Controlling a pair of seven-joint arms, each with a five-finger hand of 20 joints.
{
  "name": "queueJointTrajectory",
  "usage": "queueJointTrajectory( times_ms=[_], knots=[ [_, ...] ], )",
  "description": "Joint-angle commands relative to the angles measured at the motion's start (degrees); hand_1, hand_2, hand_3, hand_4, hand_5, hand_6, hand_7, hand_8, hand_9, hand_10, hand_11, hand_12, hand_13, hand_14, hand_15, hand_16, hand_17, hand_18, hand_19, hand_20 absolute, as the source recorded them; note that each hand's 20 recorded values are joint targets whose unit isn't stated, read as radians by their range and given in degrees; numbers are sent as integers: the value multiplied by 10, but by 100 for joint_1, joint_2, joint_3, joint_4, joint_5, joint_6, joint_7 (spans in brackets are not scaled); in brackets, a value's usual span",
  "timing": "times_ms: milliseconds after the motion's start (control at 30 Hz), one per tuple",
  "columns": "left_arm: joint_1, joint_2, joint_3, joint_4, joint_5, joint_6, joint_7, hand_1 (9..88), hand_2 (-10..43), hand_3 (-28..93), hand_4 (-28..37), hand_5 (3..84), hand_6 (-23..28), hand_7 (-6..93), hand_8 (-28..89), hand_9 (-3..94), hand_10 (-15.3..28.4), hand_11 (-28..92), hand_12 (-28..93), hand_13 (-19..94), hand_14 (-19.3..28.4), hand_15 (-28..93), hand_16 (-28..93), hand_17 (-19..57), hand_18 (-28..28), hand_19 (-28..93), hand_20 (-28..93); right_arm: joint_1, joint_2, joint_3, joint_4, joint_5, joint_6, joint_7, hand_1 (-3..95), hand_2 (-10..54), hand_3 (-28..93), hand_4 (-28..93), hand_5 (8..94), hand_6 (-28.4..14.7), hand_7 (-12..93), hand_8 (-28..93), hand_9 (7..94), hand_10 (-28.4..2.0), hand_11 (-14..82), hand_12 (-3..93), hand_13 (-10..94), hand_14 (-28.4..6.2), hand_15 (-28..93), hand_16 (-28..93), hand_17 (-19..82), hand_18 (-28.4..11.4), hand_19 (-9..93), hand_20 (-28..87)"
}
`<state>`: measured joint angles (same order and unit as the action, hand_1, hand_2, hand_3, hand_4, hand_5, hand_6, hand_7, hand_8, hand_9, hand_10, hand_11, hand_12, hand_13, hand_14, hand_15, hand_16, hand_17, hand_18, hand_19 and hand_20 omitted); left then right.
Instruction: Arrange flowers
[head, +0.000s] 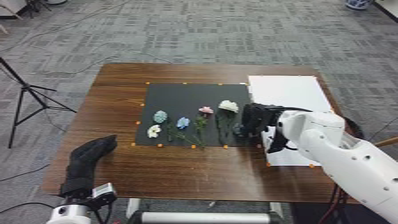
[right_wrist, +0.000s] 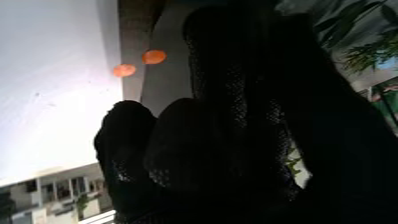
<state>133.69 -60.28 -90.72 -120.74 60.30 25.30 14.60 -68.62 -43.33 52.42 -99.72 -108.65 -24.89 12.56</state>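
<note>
Brown bench (head: 191, 175) is carrying flowers (head: 228, 106) spaced on dark mat (head: 188, 93), presumably easing picking; right of centre, I'm holding right hand (head: 256, 117), grip: can't tell.

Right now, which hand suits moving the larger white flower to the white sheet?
Right, likely: the right hand is where black mat and white sheet meet, near that white flower; the left hand is off the mat's near-left corner.
</note>
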Motion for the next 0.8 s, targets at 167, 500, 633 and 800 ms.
queueJointTrajectory(
  times_ms=[167, 500, 633, 800],
  knots=[
    [83, -42, -23, -45, 26, -128, -78, 298, -2, 680, -230, 529, 4, 200, -94, 511, 137, 245, 138, 395, 168, 222, 9, 31, 133, 155, 173, -44, -2, 302, 16, 56, -145, 55, 371, -95, 640, -159, 724, -16, 188, -78, 814, -118, 202, 216, 863, -35, 661, 361, 619, -152, 932, 645],
    [112, 6, -87, -11, 28, -147, -71, 301, -4, 678, -228, 528, 3, 202, -95, 510, 137, 243, 137, 395, 168, 221, 10, 31, 133, 152, 173, -889, 137, 2159, -426, -607, 247, -11, 302, -95, 622, -141, 597, -38, 126, -56, 657, -159, 108, 194, 773, -84, 590, 333, 504, -185, 908, 530],
    [154, 35, -175, -24, 22, -174, -9, 301, -4, 677, -229, 528, 3, 202, -95, 510, 137, 243, 137, 395, 168, 220, 10, 31, 133, 152, 172, -1940, -544, 3809, -712, 414, 837, -404, 263, -83, 639, -140, 546, -48, 116, -52, 557, -182, 77, 198, 626, -161, 443, 281, 321, -227, 703, 464],
    [88, 117, -28, -87, -9, 108, 344, 302, -3, 675, -230, 536, -1, 205, -96, 513, 138, 243, 137, 398, 169, 216, 6, 40, 125, 135, 162, -3129, -2407, 4959, -973, 4221, 1419, -1995, 208, -8, 667, -159, 483, -37, 118, -61, 455, -163, 54, 169, 451, -174, 146, 288, 217, -178, 308, 339]
  ],
)
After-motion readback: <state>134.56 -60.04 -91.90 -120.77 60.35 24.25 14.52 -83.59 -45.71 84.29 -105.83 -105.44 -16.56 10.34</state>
